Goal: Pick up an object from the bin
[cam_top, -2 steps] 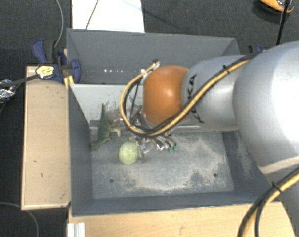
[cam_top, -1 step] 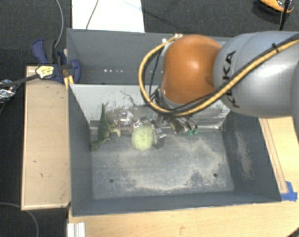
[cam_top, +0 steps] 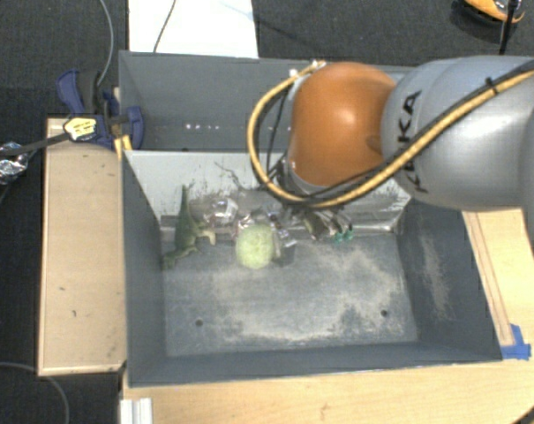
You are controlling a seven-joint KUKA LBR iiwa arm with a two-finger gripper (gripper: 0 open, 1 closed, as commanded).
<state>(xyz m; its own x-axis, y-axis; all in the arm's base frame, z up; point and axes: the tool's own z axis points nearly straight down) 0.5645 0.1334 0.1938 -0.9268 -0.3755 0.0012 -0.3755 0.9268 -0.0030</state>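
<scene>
My gripper [cam_top: 304, 227] hangs low at the back of the bin, near the middle of the far wall, mostly hidden under the arm's orange cover. A pale green fuzzy ball [cam_top: 255, 247] lies on the bin floor just left of the gripper and seems to touch its left side. A small green piece [cam_top: 342, 235] shows at the gripper's right side; I cannot tell whether it is loose. Further left a green toy dinosaur [cam_top: 185, 234] leans in the back left corner. Between it and the ball lies a small shiny silver object [cam_top: 221, 208].
The big grey arm and its orange cover reach in from the right and hide the bin's back right part. The bin's sloped walls close in on all sides. The grey floor in front of the ball is scuffed.
</scene>
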